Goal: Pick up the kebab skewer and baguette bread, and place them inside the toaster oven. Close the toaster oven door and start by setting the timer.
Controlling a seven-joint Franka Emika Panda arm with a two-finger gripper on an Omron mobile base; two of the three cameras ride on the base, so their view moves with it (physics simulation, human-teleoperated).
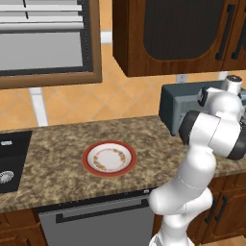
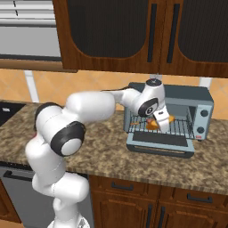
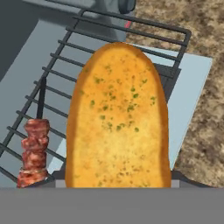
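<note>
Over the wire rack [image 3: 57,78] of the toaster oven [image 2: 178,116], the gripper [image 2: 160,121] held the baguette bread [image 3: 118,118] pinched between its fingers, which were spread about as wide as the loaf. The bread hung just above the rack, pointing along it towards the toaster oven's knob side; whether it already touched the wires could not be told. The kebab skewer [image 3: 34,151] lay on the rack just beside the loaf, its reddish-brown chunks threaded on a thin dark stick.

The baguette looked light and fairly stiff, with a crusted, herb-flecked top that would likely crumble or dent under a hard squeeze, so a grip across its width near the middle seemed the soundest hold. The skewer appeared light and slim, likely to roll or slip between the wires if nudged, and best taken across its meat chunks rather than by the bare stick.

On the worktop [image 1: 57,158] well apart from the oven, the red-rimmed plate [image 1: 109,158] sat bare. The door remained down, still to be shut.
</note>
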